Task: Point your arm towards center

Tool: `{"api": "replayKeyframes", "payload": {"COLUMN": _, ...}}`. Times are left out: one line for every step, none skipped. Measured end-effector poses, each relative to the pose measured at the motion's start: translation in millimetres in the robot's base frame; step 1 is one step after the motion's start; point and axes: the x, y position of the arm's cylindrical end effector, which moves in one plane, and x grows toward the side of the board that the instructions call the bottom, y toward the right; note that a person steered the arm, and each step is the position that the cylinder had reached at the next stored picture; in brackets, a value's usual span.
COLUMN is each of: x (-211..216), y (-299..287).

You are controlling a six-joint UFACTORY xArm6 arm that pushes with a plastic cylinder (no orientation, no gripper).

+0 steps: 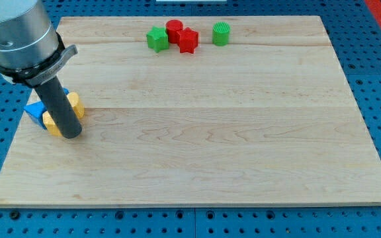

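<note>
Camera view shows two green blocks, two red, two yellow and two blue on the wooden counter (197,119). At 12 o'clock sit a green star (155,38), a red cylinder (174,28), a red star (188,40) and, apart, a green cylinder (221,33). At 9 o'clock my tip (71,134), a dark rod end with no gripper to clench, partly hides the yellow blocks (75,104) (51,123); their shapes are unclear. A blue triangular block (35,110) touches them.

Table (204,145), view's top, left to right: green star (156,39), red cylinder (174,28), red star (188,40), green cylinder (221,33). View's left: my tip (71,135) beside yellow blocks (76,104), blue block (36,110) leftmost.
</note>
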Motion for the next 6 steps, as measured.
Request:
{"api": "replayKeyframes", "payload": {"x": -14, "y": -8}}
{"api": "replayKeyframes", "payload": {"x": -15, "y": -8}}
{"api": "replayKeyframes", "payload": {"x": -13, "y": 32}}
{"api": "replayKeyframes", "payload": {"x": -8, "y": 90}}
{"api": "replayKeyframes", "payload": {"x": -10, "y": 123}}
{"api": "replayKeyframes", "payload": {"x": -13, "y": 130}}
